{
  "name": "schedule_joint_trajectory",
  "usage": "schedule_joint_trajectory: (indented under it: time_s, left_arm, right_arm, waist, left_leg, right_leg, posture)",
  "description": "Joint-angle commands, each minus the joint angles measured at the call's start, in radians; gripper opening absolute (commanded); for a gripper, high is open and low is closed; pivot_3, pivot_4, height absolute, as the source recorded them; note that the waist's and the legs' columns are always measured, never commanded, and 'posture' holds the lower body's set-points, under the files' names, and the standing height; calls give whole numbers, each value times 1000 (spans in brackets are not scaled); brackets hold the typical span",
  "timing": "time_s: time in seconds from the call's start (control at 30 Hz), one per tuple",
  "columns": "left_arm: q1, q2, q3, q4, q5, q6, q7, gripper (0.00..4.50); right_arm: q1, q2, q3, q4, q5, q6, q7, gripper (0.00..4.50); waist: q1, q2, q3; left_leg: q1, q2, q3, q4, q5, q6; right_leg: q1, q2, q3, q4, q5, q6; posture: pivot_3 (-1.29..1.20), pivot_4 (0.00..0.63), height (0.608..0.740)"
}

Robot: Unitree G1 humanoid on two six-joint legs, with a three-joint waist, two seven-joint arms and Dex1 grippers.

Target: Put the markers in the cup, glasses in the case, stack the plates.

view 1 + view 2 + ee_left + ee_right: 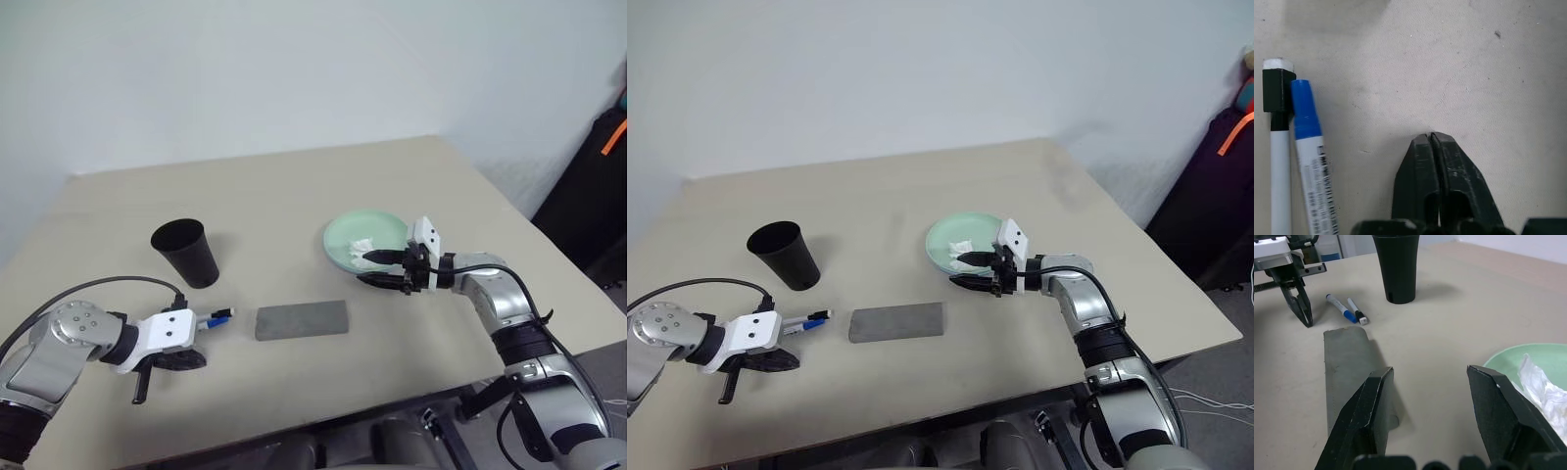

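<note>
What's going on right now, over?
Left gripper shut on nothing, beside markers. Right gripper open, by mint plate holding tissue. Cup unobstructed.

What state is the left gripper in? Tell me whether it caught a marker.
Shut and empty. The left gripper has its fingers pressed together on bare table, while both markers lie side by side next to it, untouched.

In the left wrist view the two markers [1298,161] run out at the picture's edge, so only their cap ends are seen. In the right wrist view the cup [1396,267] loses its rim and the green plate [1508,360] most of its round at the edges. The print on the blue marker's barrel is too blurred to read.
</note>
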Motion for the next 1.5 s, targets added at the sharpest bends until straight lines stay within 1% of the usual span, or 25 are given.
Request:
schedule_joint_trajectory:
  time_s: [0.03, 0.13, 0.3, 0.53, 0.7, 1.03, 1.27, 1.4, 1.5]
  left_arm:
    - [-8, -1, 27, -29, -57, 39, -21, 184]
    - [-31, 13, 43, -26, -73, 47, -31, 860]
    - [-118, 33, 57, 25, -66, 47, -27, 2542]
    - [-193, 42, 3, 129, -18, 14, -50, 2542]
    - [-202, 36, -50, 160, 33, -20, -55, 2542]
    - [-233, -31, -113, 270, 109, -92, -27, 2542]
    - [-247, -39, -115, 299, 102, -114, -52, 2542]
    - [-255, -23, -86, 277, 57, -97, -94, 2542]
    - [-279, -12, -59, 280, 48, -101, -93, 2542]
  right_arm:
    - [-21, 2, -20, -12, 6, -22, -5, 2582]
    - [-30, 7, -19, 0, 2, -28, -8, 2582]
    - [-46, 16, -18, 23, -1, -40, -12, 2582]
    - [-65, 20, -14, 48, -4, -48, -8, 2582]
    - [-62, 13, -12, 44, -3, -43, -1, 2582]
    - [-44, 2, -16, 20, 0, -32, -7, 2582]
    - [-39, 0, -18, 15, 0, -31, -14, 2582]
    - [-43, 2, -18, 21, -1, -35, -15, 2582]
    - [-48, 3, -17, 30, -2, -38, -12, 2582]
  waist:
    - [1, -1, 0]
    - [0, -1, 0]
    - [0, -2, 0]
    - [-2, -1, 0]
    - [0, -2, 0]
    - [1, 0, 0]
    - [0, 2, -1]
    - [0, 2, -1]
    - [0, 1, -1]
  left_leg:
    - [0, 0, 0, 0, 0, 0]
    - [-1, 0, 0, 0, 0, 0]
    - [-1, 0, -1, 0, 0, 0]
    - [0, 0, 0, -1, 0, 0]
    - [-1, 0, 0, -2, -1, -1]
    - [0, 0, -1, -1, 0, -1]
    - [0, 0, 0, 1, 0, 0]
    - [0, 0, 0, 1, 0, 0]
    - [-1, 0, 0, 1, 0, 0]
  right_leg:
    - [0, 0, 0, 0, 0, 0]
    - [0, 0, 0, 0, 0, 0]
    - [0, 0, -1, 0, 0, 0]
    - [-1, 0, -1, 0, 0, 0]
    - [-1, 0, -1, 0, 0, 0]
    - [-1, 0, -1, 0, 0, 0]
    - [1, 0, -1, 1, 0, 0]
    - [0, 0, 0, 1, 0, 0]
    - [-1, 0, 0, 0, 0, 0]
  posture:
    - [0, 0, 740]
    - [0, 0, 740]
    - [0, 0, 740]
    - [0, 0, 740]
    - [0, 0, 740]
    - [0, 0, 740]
    - [0, 0, 740]
    - [0, 0, 740]
    - [0, 0, 740]
